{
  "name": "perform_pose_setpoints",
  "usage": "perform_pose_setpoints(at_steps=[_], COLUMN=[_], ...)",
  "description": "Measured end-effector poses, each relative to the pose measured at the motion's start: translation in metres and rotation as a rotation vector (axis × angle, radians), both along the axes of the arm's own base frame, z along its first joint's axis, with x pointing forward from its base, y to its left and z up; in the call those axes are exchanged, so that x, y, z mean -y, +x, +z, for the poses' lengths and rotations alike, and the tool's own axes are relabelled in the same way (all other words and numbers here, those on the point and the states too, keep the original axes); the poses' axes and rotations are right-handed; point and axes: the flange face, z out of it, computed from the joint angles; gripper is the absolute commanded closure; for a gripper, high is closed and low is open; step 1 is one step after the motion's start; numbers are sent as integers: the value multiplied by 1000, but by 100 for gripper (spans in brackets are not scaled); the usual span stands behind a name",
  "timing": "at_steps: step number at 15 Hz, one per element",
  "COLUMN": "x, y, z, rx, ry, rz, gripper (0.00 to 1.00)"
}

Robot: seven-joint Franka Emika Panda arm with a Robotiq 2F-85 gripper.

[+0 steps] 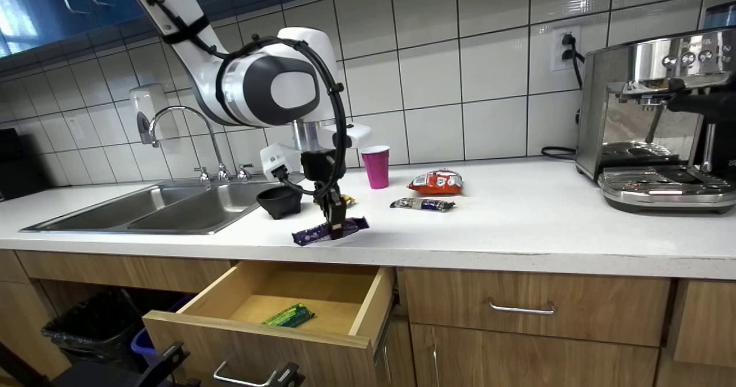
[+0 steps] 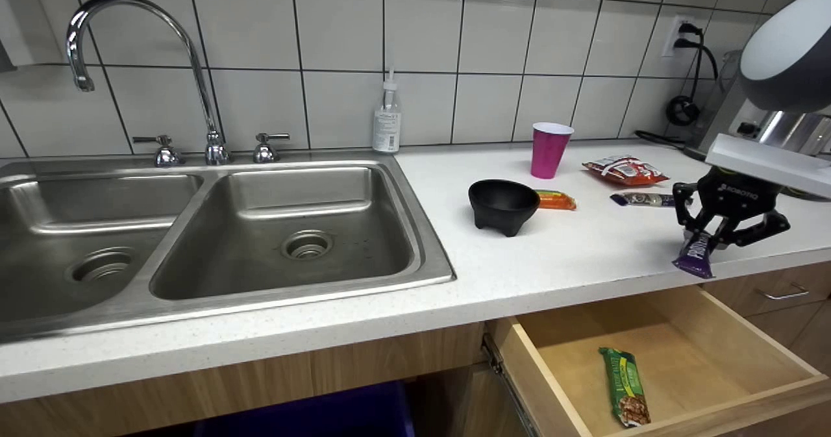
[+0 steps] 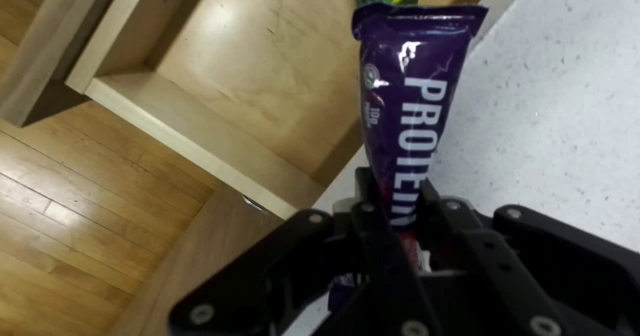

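Bin (image 1: 95, 324), lined with black plastic, stands under the counter (image 1: 546, 220) at the left in an exterior view, with the sink (image 1: 230, 200) set into the top above and the tap (image 1: 215, 140) rising behind it. Right of the sink is a black bowl (image 1: 280, 202), upright, and just past it lies an orange packet (image 2: 558, 200). Below, the drawer (image 1: 322, 352) is pulled out, a green bar (image 1: 290, 315) lying on its floor. By the counter's front edge, at the drawer, is the purple bar (image 3: 412, 101) marked PROTEIN: the pincer (image 3: 397, 187) grips it around the middle, drawn in narrow on the wrapper, and both ends stick out, the left one lower in an exterior view. Whether the bar touches the counter is hard to see. Farther right and back, an upright pink cup (image 1: 376, 168) stands near the wall (image 1: 494, 65); next come a silver bar (image 1: 422, 204) and, behind it, a red bag (image 1: 437, 183). At far right come an outlet (image 1: 558, 59) and then a coffee machine (image 1: 650, 105).
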Motion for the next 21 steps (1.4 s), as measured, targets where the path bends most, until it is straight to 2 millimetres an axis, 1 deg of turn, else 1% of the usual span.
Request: perform_pose_setpoints(at_steps=[5,8,10,15,21], x=[-23,-33,-37,-44,-52], y=[-42,-61,-69,-65,-65], z=[-7,-13,-17,-20,-37], rx=[-12,-23,-26,5,7], ry=[5,5,3,-12,-25], rz=[34,47,52,45,32], gripper=[95,95,95,95,95])
